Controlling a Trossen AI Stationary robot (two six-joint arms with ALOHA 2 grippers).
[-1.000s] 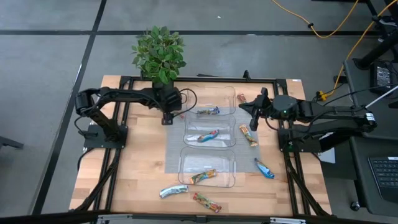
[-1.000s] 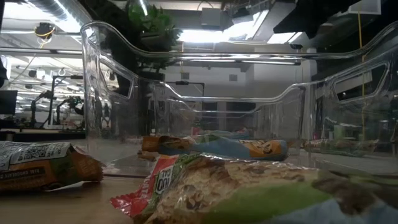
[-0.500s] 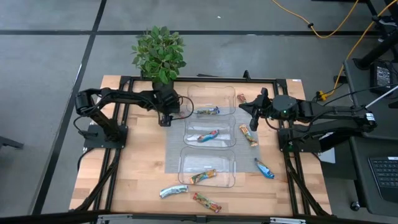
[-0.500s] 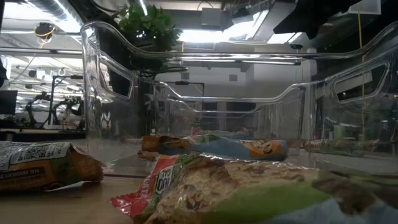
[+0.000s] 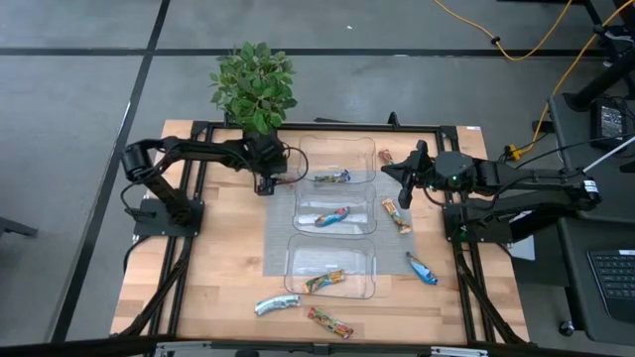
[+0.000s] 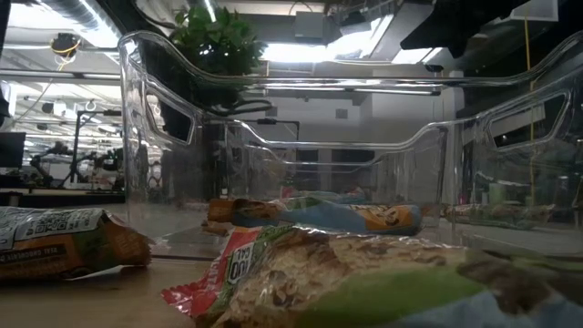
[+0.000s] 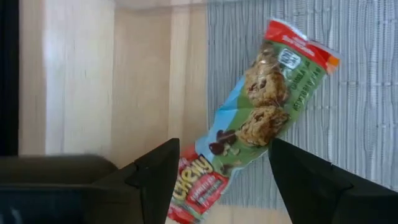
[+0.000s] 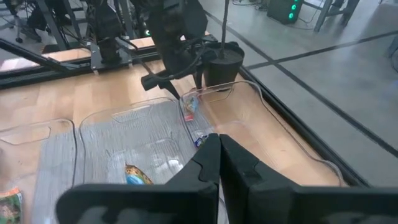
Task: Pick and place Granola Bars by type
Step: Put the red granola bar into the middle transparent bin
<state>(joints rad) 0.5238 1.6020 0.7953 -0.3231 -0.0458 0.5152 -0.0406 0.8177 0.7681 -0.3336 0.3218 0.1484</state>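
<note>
Upper centre of the high view: the left gripper point(image 5: 266, 185) hangs over a red, green and blue foil-wrapped granola bar point(image 7: 252, 132), which lies at the edge of the grey woven mat point(image 7: 367, 93) where it meets the pale wooden tabletop point(image 5: 223, 248), just left of the rear clear plastic tray point(image 5: 363, 149). In the left wrist view the two dark fingers point(image 7: 152, 177) stand apart, one on each side of the bar's lower end, closed on nothing. The wrapper looks light, thin and slippery, with flat crimped ends that would fold (the filled middle is probably the firmer hold); a grip across the bar's width, near mid-length, seems soundest. Obstacles close by are the rear tray's wall and a potted green plant point(image 5: 254, 84) directly above in the frame. Three trays sit in a column at frame centre, each holding one bar. Other bars lie loose: two at lower centre, one blue at lower right point(image 5: 422, 269), one orange right of the middle tray point(image 5: 396, 215). The right gripper point(image 8: 217, 155), fingers pressed together and empty, waits right of the rear tray.
</note>
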